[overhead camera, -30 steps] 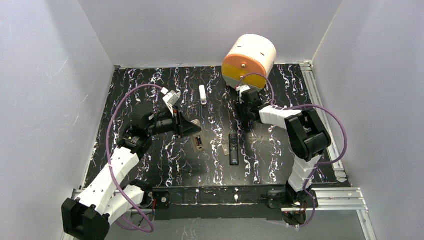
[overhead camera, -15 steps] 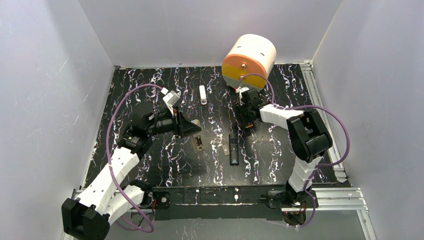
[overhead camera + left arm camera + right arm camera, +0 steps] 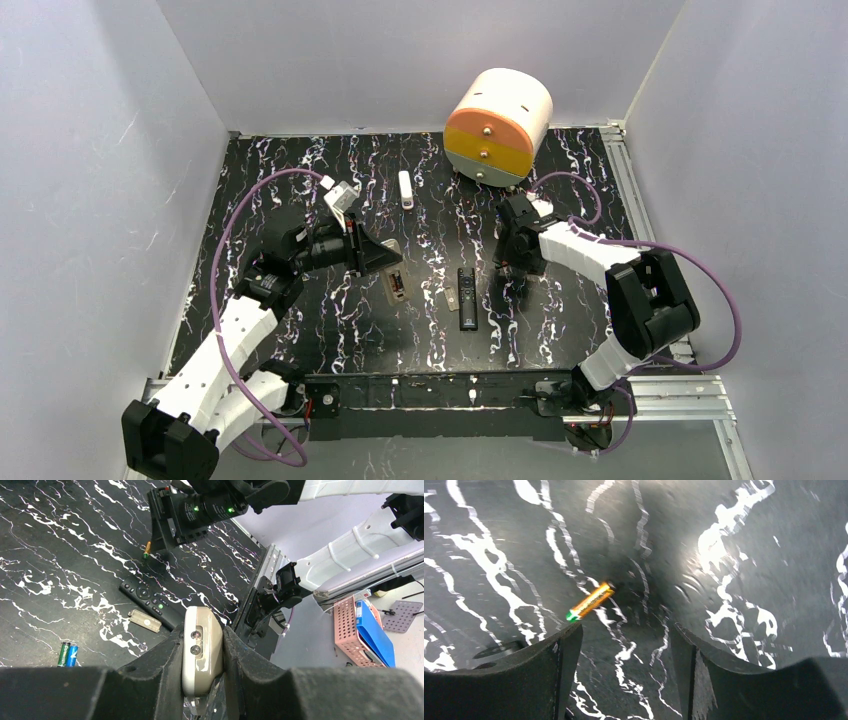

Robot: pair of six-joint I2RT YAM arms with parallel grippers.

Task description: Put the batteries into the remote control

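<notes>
Left wrist view is showing the left gripper (image 3: 202,636) pinching the rounded white plastic remote control (image 3: 201,652), greyish-tan on its back, end-on at lower centre of the frame. Two tiny cylindrical batteries (image 3: 67,654), one shiny blue and one dark green, are lying side by side at lower left on the glossy black, white-veined tabletop (image 3: 50,555). Right wrist view is showing the right gripper (image 3: 624,630) standing spread wide, with a small metallic orange-gold battery (image 3: 590,601) with a green tip lying untouched just above the frame-left finger

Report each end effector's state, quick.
Left end effector: closed on the remote.
Right end effector: open, empty; a battery lies just ahead.
</notes>
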